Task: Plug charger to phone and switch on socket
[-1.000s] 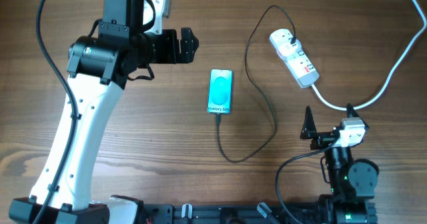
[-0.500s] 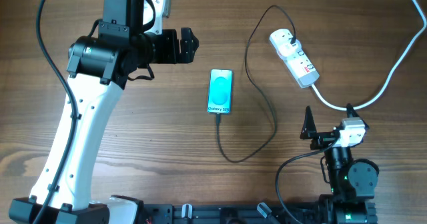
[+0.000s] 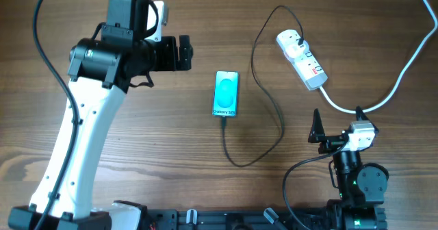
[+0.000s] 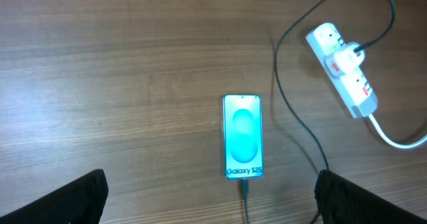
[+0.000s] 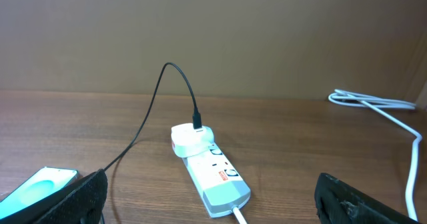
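Observation:
The phone [image 3: 226, 93] lies flat in mid-table with its turquoise screen lit. The charger [image 3: 268, 107], a thin black cable, meets the phone's [image 4: 243, 137] bottom edge. It loops round to a white plug on the socket [image 3: 302, 59]. My left gripper [image 3: 186, 53] hangs open up and to the left of the phone, holding nothing; in its wrist view the black fingers [image 4: 75, 199] frame the phone. My right gripper [image 3: 337, 119] stands open near the front right, facing the socket [image 5: 215, 177] and holding nothing. The red switch marks show on the socket, but their state is unclear.
The socket's thick white cord [image 3: 404, 72] sweeps from its near end out toward the table's back right corner, and shows again as the white cord [image 5: 380, 103] in the right wrist view. Bare wooden tabletop [image 3: 157, 141] surrounds the phone.
My left gripper has drawn back a little to the left, away from the phone, and turned slightly. The right arm, phone, charger and socket have stayed put.

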`<state>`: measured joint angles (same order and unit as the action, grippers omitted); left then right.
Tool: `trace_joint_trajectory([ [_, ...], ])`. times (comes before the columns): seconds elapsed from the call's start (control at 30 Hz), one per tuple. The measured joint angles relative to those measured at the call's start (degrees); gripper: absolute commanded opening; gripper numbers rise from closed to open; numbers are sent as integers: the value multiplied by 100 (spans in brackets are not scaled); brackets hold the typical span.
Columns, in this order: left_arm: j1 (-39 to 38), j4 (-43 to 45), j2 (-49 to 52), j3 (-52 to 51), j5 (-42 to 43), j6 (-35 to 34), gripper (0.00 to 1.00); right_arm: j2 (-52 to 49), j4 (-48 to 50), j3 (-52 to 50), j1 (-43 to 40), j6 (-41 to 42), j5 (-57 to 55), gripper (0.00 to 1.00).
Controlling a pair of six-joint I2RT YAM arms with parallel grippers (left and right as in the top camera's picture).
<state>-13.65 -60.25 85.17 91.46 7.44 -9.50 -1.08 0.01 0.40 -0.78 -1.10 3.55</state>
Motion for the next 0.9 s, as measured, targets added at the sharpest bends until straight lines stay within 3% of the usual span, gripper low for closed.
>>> trace_joint_trajectory([
  [0.13,127,1040,-964,-1335,-118,306,100,15,2,-2,0,0,-2,100],
  [0.33,686,881,-2470,-3230,-164,479,100,33,-2,-2,0,0,-2,100],
  [0.5,1165,1934,-4371,-4841,-57,844,100,35,0,-2,0,0,-4,100],
  [0.8,1235,3080,-6398,-6387,243,1097,100,35,0,-2,0,0,-2,100],
  [0.9,1235,3923,-6926,-7200,343,1099,100,35,0,-2,0,0,-2,100],
])
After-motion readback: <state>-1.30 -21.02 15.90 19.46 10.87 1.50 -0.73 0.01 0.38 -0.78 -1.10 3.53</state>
